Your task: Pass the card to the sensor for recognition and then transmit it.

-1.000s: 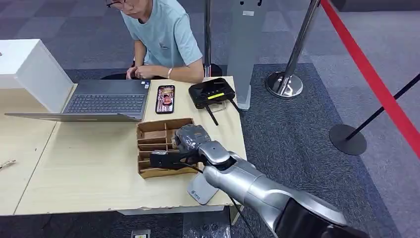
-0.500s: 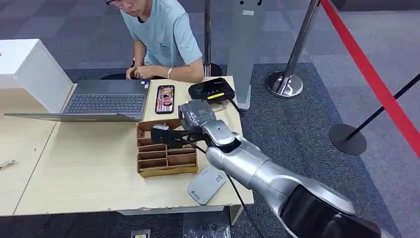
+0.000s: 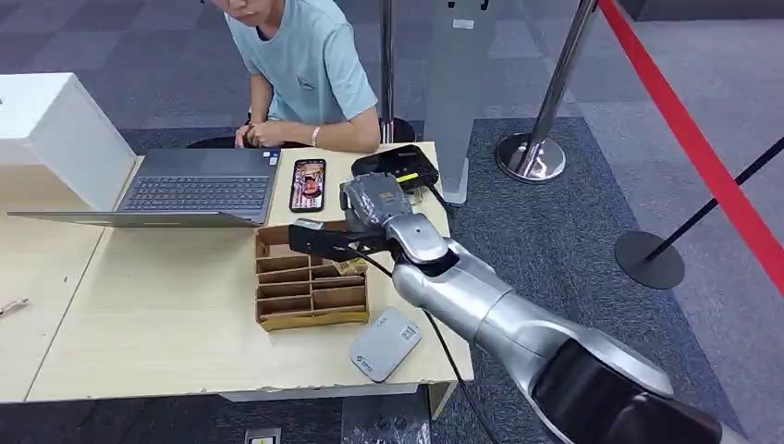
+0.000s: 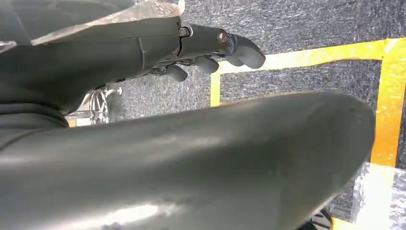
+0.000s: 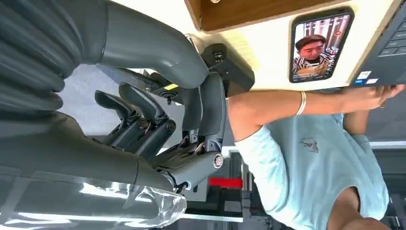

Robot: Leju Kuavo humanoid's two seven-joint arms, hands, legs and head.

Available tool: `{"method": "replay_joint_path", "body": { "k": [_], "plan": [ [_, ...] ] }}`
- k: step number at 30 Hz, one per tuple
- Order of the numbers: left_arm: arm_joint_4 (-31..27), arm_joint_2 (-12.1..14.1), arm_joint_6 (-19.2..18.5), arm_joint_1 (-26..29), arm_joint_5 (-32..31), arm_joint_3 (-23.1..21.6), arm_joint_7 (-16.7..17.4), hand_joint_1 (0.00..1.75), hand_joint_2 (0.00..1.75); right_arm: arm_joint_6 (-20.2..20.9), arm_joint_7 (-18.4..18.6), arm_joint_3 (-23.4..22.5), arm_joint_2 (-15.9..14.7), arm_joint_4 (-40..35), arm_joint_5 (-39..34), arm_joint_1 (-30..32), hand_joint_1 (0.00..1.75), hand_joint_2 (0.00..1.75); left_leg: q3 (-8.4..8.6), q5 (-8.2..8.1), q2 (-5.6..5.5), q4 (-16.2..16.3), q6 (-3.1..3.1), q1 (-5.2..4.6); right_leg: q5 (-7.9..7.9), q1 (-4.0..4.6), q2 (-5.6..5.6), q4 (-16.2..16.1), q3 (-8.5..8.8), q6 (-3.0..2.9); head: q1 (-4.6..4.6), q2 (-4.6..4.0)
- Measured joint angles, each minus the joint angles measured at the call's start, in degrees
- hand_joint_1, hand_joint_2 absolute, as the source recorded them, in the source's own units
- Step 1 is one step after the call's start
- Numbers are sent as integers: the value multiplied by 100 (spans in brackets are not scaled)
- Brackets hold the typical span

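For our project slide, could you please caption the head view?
Right hand hovers above the cardboard organizer; a grey card reader lies near the table edge.

Open laptop (image 3: 199, 190), phone (image 3: 308, 184), person (image 3: 298, 69) at table (image 3: 148, 314); red barrier tape (image 3: 698, 153)

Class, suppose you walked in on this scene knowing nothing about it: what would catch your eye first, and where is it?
First, the silver right arm reaching in from the lower right, its right hand raised over the far end of the cardboard organizer on the wooden table. Next, the person in a light blue shirt seated at the far edge, hands at an open laptop, a lit phone beside it. Then the red barrier tape running across the right.
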Motion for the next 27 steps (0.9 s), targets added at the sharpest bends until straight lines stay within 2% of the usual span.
{"method": "replay_joint_path", "body": {
  "k": [10,27],
  "plan": [
    [0,-9,2,-2,44,-2,0,0,0,247,-28,50,18,65,-29,174,0,175,-2,0,0,0,0,0,0,0,0,0,0,0,-2,0],
    [0,-17,7,4,87,-2,-4,0,0,297,-61,140,85,146,-29,232,0,175,-2,0,0,0,0,0,0,0,0,0,-1,0,-2,0]
  ]
}}
